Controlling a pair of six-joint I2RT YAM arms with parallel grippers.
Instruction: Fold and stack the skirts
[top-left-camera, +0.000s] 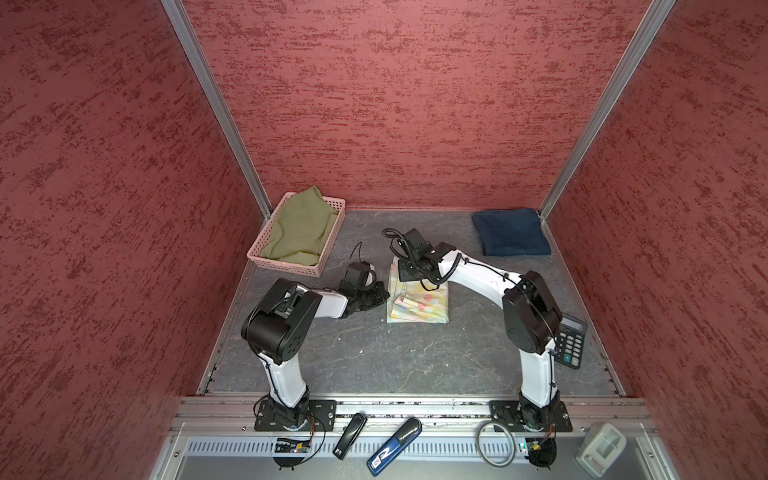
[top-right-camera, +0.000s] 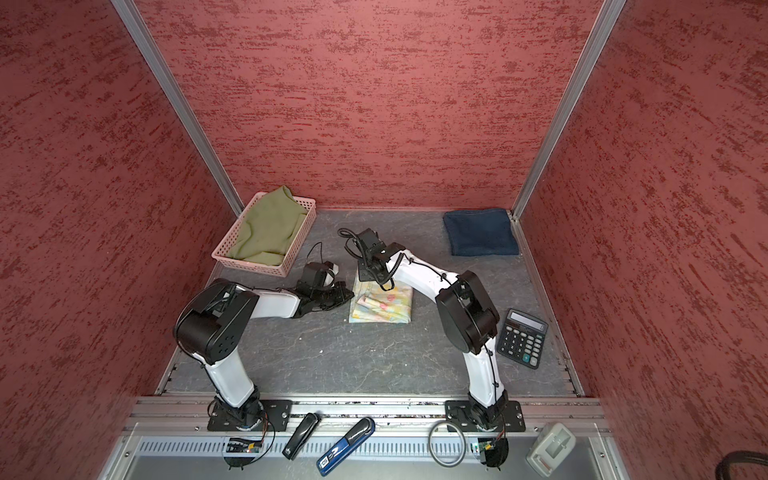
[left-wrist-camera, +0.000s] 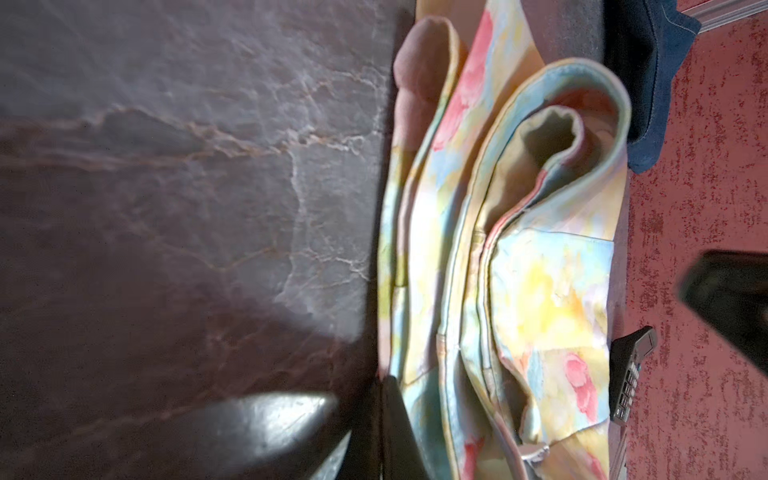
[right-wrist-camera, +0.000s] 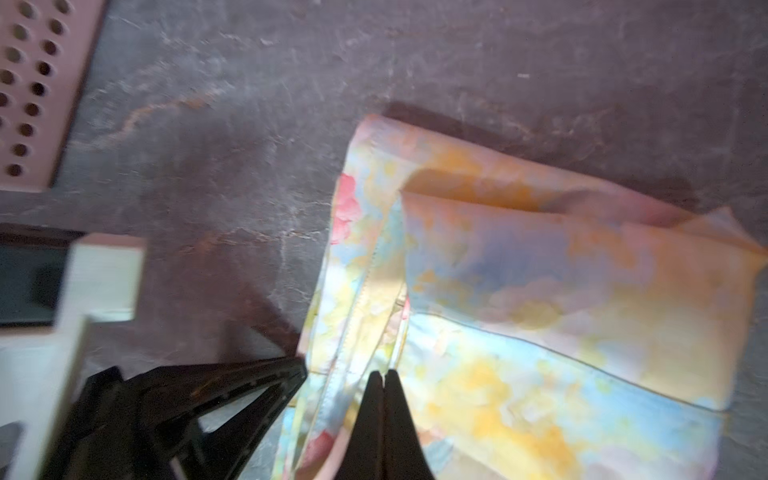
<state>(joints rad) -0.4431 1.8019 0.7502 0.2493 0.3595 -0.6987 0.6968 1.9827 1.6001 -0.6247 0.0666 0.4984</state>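
The floral skirt (top-left-camera: 417, 301) lies folded at the centre of the bench (top-left-camera: 374, 353). The denim skirt (top-left-camera: 513, 232) sits folded at 1 o'clock, and the green skirt (top-left-camera: 299, 232) lies crumpled in the basket (top-left-camera: 291, 266) at 11 o'clock. The left hand (top-left-camera: 382, 296), jaws together, touches the floral skirt's 9 o'clock edge. The right hand (right-wrist-camera: 384, 376) is shut in the air above the skirt. This looks like finishing the floral fold. Next: open the right hand.
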